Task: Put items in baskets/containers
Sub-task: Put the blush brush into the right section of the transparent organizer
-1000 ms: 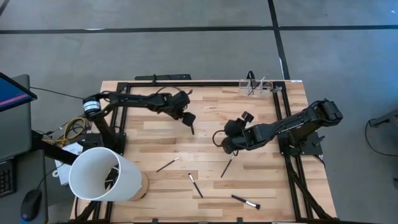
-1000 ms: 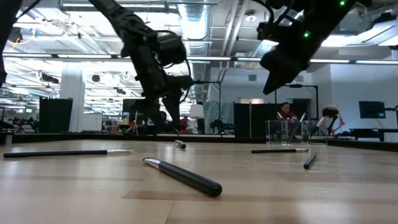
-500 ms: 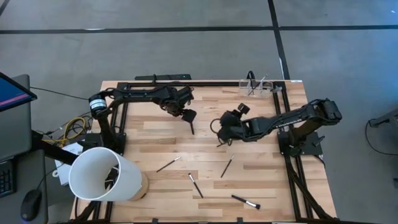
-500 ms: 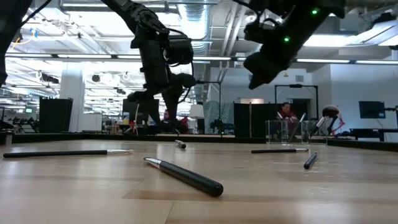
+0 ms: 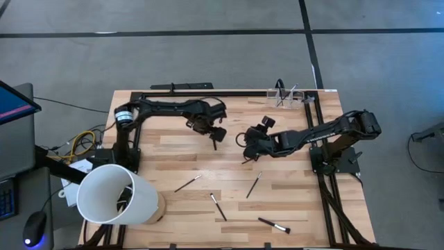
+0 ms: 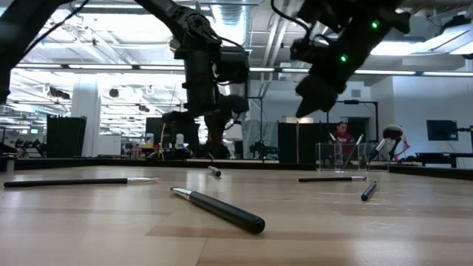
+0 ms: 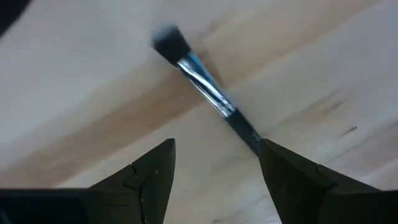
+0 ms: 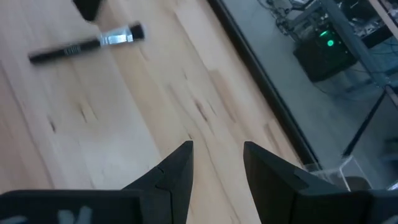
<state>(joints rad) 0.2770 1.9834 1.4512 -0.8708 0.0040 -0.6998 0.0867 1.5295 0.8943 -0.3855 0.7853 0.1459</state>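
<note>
Brushes lie scattered over the wooden table [image 5: 180,149] I am working at: one [image 5: 187,183] left of centre, one [image 5: 253,185] right of centre, one [image 5: 218,207] nearer the front edge, and one [image 5: 274,225] with a pale tip close to the front right. A fifth brush [image 5: 214,144] lies under my left gripper [image 5: 216,133], which hangs low over the middle of the table. In the left wrist view that brush [image 7: 205,84] shows a dark tip and a silvery ferrule, and its handle runs down toward one of the two fingers [image 7: 292,177], which stand spread apart with bare wood between them; I cannot tell whether that finger touches it. My right gripper [image 5: 246,141] hovers just right of the left one, near the table's centre and raised above the wood. Its fingers [image 8: 180,171] are parted with a narrow gap and nothing between them, and the right wrist view looks past them to a brush [image 8: 87,46] lying on the boards. A clear holder [image 5: 286,99] stands at the far right corner of the table with several brushes upright in it, well apart from both grippers. From the low view the holder [image 6: 346,157] sits at the far side. A big white tub [image 5: 114,194] stands at the front left corner
</note>
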